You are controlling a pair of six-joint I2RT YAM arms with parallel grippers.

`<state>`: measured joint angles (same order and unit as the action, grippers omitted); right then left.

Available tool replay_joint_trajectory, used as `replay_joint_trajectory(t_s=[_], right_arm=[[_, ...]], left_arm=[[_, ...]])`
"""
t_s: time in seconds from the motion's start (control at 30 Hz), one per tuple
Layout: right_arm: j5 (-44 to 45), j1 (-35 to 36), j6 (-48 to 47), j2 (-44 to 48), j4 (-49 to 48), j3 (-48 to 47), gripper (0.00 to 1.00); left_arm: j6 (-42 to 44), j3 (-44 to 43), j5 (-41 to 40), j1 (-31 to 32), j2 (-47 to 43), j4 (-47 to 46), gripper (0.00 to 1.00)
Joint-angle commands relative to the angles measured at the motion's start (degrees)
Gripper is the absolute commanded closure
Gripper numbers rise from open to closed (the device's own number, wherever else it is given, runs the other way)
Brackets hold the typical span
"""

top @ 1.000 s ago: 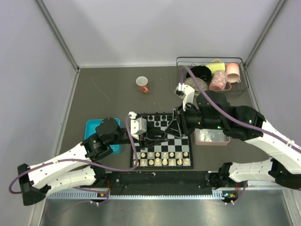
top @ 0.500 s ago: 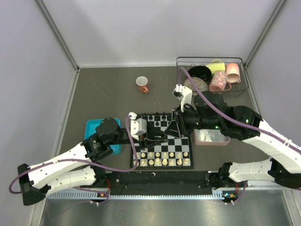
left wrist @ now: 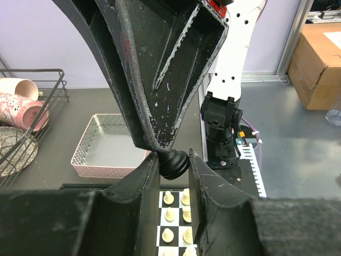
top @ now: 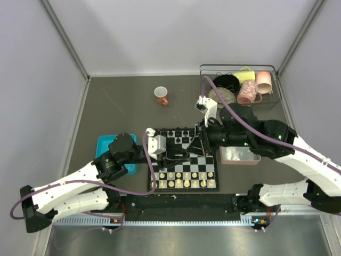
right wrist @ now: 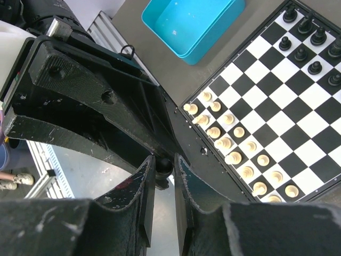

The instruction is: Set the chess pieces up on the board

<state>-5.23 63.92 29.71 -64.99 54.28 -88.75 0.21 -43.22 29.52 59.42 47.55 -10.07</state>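
Note:
The board (top: 205,162) lies between the arms; it also shows in the right wrist view (right wrist: 282,101). Black chess pieces (top: 181,134) stand along its far rows (right wrist: 314,37). Cream pieces (top: 184,179) fill the two near rows. My left gripper (top: 180,153) and right gripper (top: 188,150) meet tip to tip above the board's middle. One black chess piece (left wrist: 173,162) sits between the left fingers (left wrist: 146,176), and the right fingertips close on it from above. In the right wrist view the same piece (right wrist: 163,165) is pinched between the right fingers (right wrist: 145,181).
A teal tray (top: 106,145) lies left of the board and a pink tray (top: 240,156) right of it. A wire basket (top: 240,85) with cups and a bowl stands at the back right. An orange cup (top: 161,95) stands behind the board.
The right arm's wrist has shifted slightly to the left over the last second. The left arm has stayed still, and both grippers stay together on the piece.

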Motion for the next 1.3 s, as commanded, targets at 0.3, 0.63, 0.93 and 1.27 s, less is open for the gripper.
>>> replay_joint_trajectory(t_s=[0.3,0.63,0.93,1.27], right_arm=[[0.6,-0.7,0.2,1.4,-1.8,0.0,0.76],[-0.7,-0.9,-0.2,1.6,-1.8,0.8,0.73],[-2.8,-1.8,-0.4,2.6,-1.7,1.3,0.73],[-3.9,-2.7,-0.3,3.2,-1.7,1.7,0.79]], left_arm=[[0.5,-1.4,2.4,0.7,0.7,-1.9,0.79],[0.8,-1.3,1.6,0.9,0.5,-1.8,0.79],[1.3,-1.6,1.5,0.8,0.6,-1.3,0.79],[1.3,-1.5,2.1,0.9,0.7,-1.1,0.79]])
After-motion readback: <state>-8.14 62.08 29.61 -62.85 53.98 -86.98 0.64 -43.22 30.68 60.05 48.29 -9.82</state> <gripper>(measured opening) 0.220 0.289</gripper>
